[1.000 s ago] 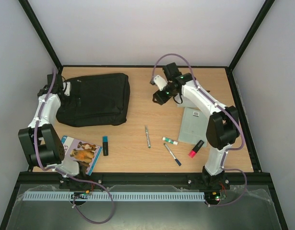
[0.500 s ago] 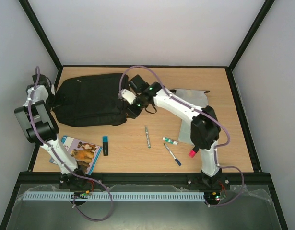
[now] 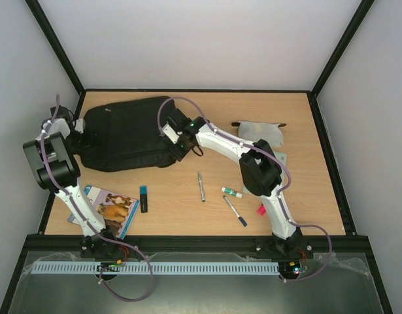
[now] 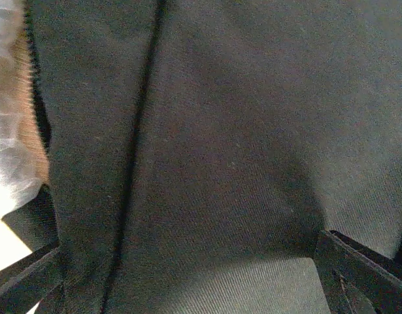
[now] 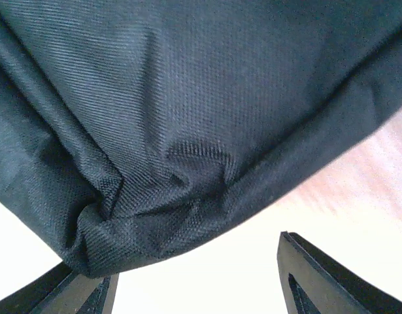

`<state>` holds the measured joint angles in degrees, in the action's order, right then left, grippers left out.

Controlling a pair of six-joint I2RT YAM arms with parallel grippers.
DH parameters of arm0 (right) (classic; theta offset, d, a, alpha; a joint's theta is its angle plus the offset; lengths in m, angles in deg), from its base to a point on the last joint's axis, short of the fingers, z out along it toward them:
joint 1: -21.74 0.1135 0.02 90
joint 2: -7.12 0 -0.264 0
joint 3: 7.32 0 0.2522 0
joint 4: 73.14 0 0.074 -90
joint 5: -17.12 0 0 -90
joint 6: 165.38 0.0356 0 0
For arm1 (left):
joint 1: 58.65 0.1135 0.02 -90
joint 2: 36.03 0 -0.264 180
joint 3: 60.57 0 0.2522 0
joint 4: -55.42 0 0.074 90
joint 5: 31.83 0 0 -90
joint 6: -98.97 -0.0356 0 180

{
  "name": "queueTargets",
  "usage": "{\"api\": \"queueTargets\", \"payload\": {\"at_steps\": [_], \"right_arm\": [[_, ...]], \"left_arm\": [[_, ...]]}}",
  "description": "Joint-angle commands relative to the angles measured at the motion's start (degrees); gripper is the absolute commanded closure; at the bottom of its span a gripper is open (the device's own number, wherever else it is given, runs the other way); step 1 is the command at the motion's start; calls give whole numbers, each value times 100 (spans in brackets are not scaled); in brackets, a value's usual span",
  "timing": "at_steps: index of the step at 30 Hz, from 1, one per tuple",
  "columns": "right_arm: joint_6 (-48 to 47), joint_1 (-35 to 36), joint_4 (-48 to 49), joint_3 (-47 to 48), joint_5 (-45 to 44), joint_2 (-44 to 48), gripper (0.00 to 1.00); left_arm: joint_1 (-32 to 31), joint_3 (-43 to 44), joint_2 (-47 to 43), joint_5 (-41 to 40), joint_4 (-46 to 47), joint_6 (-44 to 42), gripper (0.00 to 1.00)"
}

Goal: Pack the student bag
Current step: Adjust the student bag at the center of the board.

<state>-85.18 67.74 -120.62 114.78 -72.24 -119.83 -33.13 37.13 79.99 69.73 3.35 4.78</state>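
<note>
Bracketing the student bag (image 3: 125, 134) end to end, I hold my left tool (image 3: 75, 128) at its left end and my right tool (image 3: 172, 139) at its right near corner. The bag lies flat on the surface (image 3: 187, 219), its long axis running roughly from one tool to the other. Both tools are released. In the left wrist view the fingers stand wide apart with black fabric filling the space ahead of them. In the right wrist view they spread just short of the bag's rumpled corner, which lies straight ahead and a little toward the left finger; I cannot tell whether they touch it.

My right arm reaches long and low toward the bag, while my left arm is folded tight beside the bag's left end. A booklet (image 3: 110, 208) and a pen (image 3: 201, 186) wait on the bag's near side.

I judge the right tool better placed to pinch, since that corner offers a loose fold.
</note>
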Motion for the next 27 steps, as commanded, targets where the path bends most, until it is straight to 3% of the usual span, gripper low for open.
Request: {"api": "queueTargets", "payload": {"at_steps": [1,5,13,18,22,27], "right_arm": [[74,-364,122,183,-730,-187,34],[-74,-668,203,241,-961,-265,34],[-220,-1197,220,287,-1147,-277,32],[-287,-1242,209,96,-1185,130,30],[-318,-1242,84,-140,-840,584,29],[-329,-1242,-65,-666,-364,1233,28]], "left_arm": [[-247,-579,-229,1243,-383,-237,4],[-378,-1297,-539,1990,-574,-702,3],[-959,-2492,-1353,2602,-1102,-1642,6],[-1242,-2157,-1867,1881,-1912,-2683,6],[-1176,-1676,-2015,663,-2629,-3803,6],[-572,-750,-1551,287,-2364,-4169,5]]}}
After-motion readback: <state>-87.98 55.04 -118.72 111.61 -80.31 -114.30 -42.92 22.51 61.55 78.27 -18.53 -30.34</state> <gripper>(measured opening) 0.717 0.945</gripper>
